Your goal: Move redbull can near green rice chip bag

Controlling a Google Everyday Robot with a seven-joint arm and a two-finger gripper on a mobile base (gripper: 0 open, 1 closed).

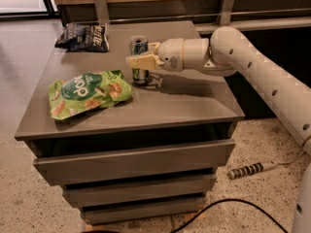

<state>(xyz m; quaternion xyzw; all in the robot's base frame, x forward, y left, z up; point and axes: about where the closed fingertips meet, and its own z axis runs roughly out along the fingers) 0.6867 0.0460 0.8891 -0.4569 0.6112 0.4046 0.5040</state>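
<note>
Your gripper [140,57] is in the upper middle of the frame, at the end of the white jointed arm [252,67] that reaches in from the right edge. Its cream fingers are opening around the slim blue-and-silver metal redbull can [139,47]. The near finger lies across the can's mid-body, with the silver top showing above it and the lower body below. The can is upright. Its base is on the grey flat-topped table [184,101].

The bright green crinkly green rice chip bag [90,92] with the white "pop" logo lies flat at left centre of the table. The can stands just beside the bag's upper right corner, with a small strip of bare table between them, not touching. The smaller dark chip bag [82,35] sits at the upper left of the table, well apart from both.

Progress, as a judgement: the "near" part looks essentially met, since the can is already close to the green bag and far from the dark one. What's left for you is to back the arm off to the right without tipping the can. A tall thin can tips easily, so pull straight away.

A power strip [252,170] lies on the floor at lower right, clear of the work.
</note>
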